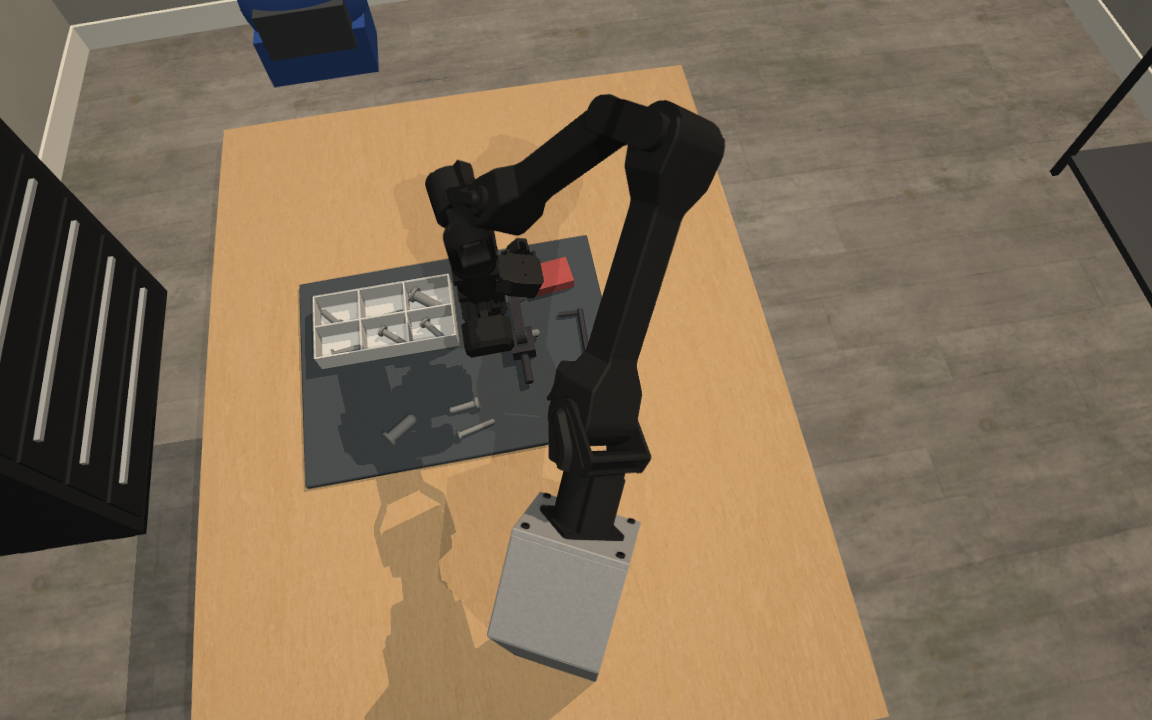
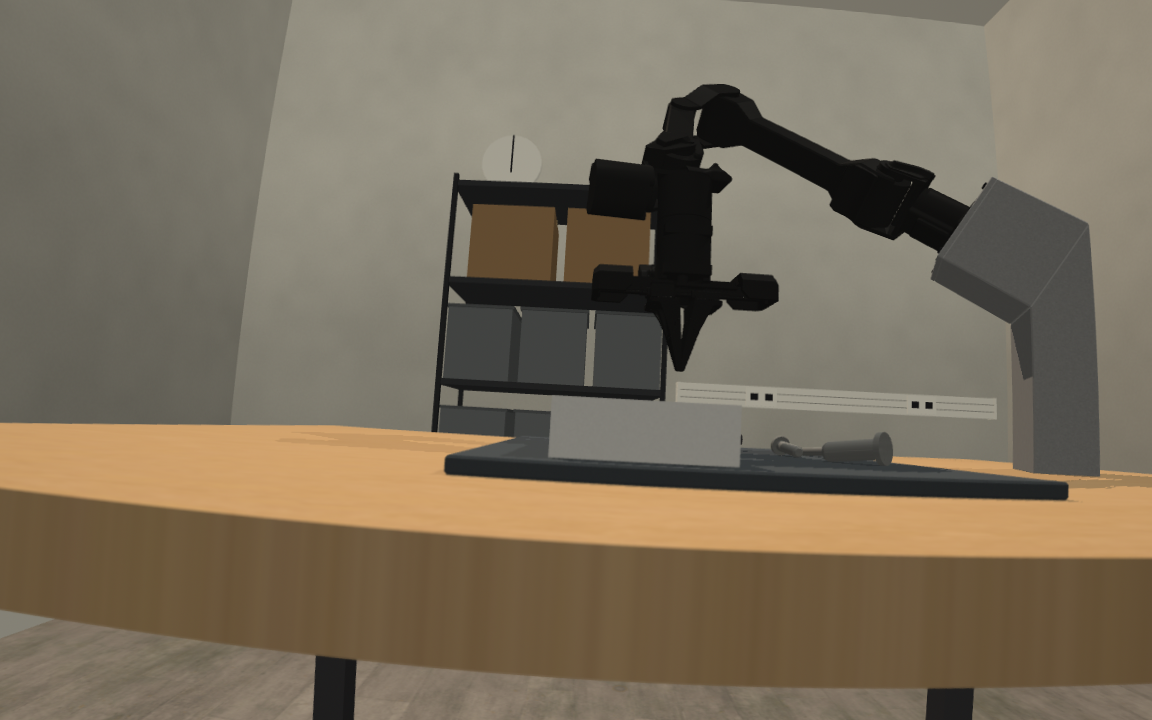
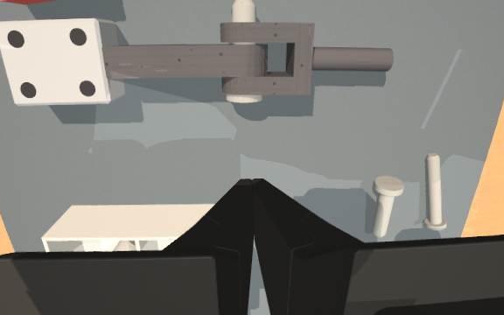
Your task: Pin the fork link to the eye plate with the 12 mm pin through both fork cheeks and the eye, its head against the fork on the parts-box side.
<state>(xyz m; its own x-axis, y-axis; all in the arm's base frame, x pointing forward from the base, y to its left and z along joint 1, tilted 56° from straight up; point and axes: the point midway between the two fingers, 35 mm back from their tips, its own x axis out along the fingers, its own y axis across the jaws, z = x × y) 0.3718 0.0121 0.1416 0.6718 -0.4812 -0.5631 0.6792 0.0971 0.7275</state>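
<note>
In the wrist view the fork link (image 3: 302,66) stands with its two cheeks around the end of the eye plate (image 3: 164,62), which reaches out from a white block with dark holes. A pale pin (image 3: 243,12) passes through the fork and eye. Its flat head lies against the near cheek, on the parts box side, and its tapered tip sticks out beyond the far cheek. My gripper (image 3: 251,190) (image 2: 678,368) is shut and empty. It hangs above the mat between the parts box and the fork. In the top view the arm partly hides the joint.
The white parts box (image 1: 383,354) (image 2: 643,434) (image 3: 134,219) holds several pins. Loose pins (image 1: 400,428) (image 1: 465,406) (image 1: 476,428) lie on the dark mat (image 1: 329,447). A red block (image 1: 557,274) and a hex key (image 1: 582,329) lie beyond the fork.
</note>
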